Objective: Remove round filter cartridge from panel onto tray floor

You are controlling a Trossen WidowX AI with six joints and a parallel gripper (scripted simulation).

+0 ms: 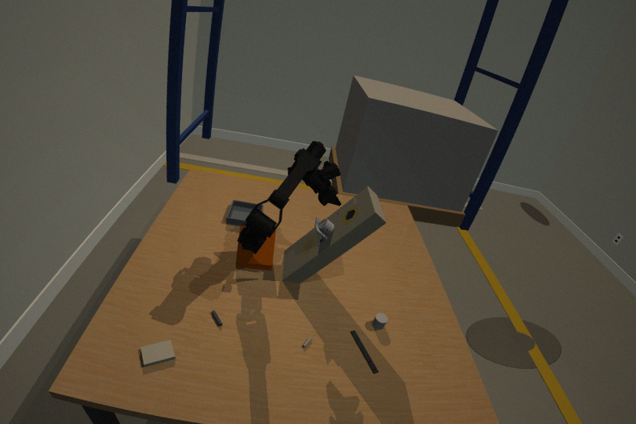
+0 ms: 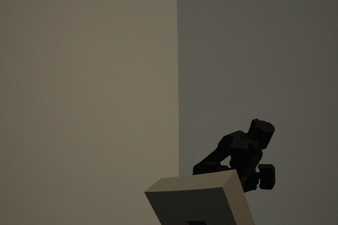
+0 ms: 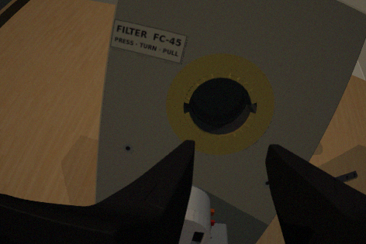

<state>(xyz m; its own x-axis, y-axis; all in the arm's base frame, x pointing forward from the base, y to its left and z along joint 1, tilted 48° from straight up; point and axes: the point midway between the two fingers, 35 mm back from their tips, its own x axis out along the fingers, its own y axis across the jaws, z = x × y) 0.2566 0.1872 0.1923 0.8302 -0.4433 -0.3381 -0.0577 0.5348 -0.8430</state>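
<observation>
From my top view, the panel (image 1: 336, 239) (image 2: 191, 206) (image 3: 143, 97) leans on the table (image 1: 288, 316) (image 3: 58, 67), right of the arm's base (image 1: 255, 257). The tray (image 1: 229, 214) sits behind that base. I see 5 small things in front, and 1 large box (image 1: 411, 147) beyond the table's far edge.

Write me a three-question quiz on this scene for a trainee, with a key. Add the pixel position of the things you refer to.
1. True or false: the filter cartridge (image 1: 326, 225) (image 3: 199, 206) is out of the round opening (image 1: 350, 214) (image 3: 219, 101) in the service panel (image 1: 333, 255) (image 2: 191, 203) (image 3: 143, 105).
2. What does the top line of the label (image 3: 147, 41) read? A) VALVE VX-10 B) FILTER FC-45 C) PUMP PR-82
3. Fill in the missing word: the fingers of the tool (image 1: 337, 202) (image 3: 231, 145) stand ____.

Key: 1. True; 2. B; 3. apart
</observation>
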